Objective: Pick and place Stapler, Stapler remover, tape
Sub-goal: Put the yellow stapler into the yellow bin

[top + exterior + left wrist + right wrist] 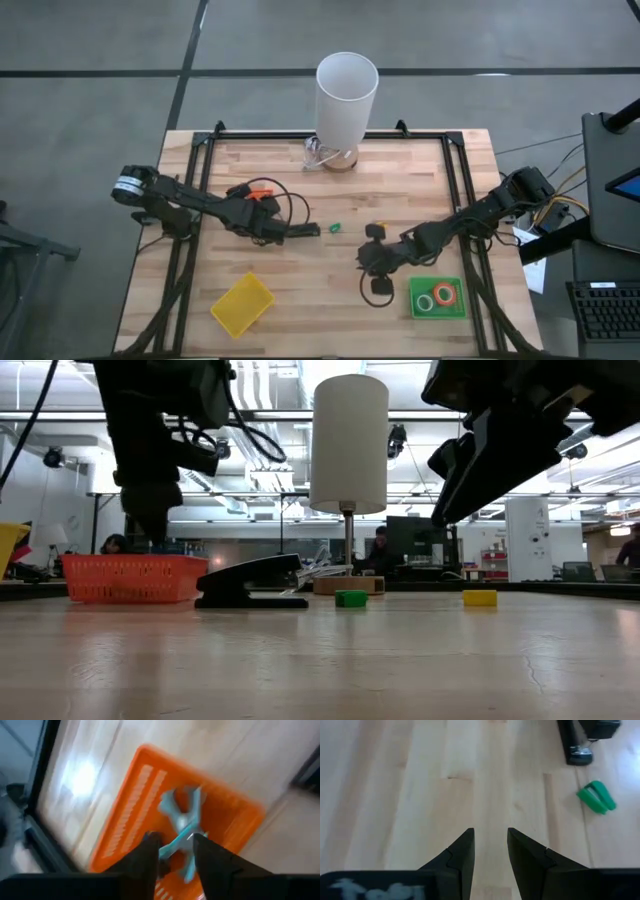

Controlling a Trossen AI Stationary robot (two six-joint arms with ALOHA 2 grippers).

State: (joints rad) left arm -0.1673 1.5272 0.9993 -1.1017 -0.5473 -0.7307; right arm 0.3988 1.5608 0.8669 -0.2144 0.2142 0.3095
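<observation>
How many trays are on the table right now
3. An orange tray under the left gripper, a yellow tray at the near left, and a green tray holding tape rings at the near right. None looks hidden.

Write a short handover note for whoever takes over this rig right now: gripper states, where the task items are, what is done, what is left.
Left gripper: over the orange tray, fingers apart, a grey tool in the tray below them.
Right gripper: open, empty, over bare table beside the green tray.
Done: two tape rings in the green tray.
Left: black stapler and a small green piece lie on the table; the yellow tray looks empty.
</observation>
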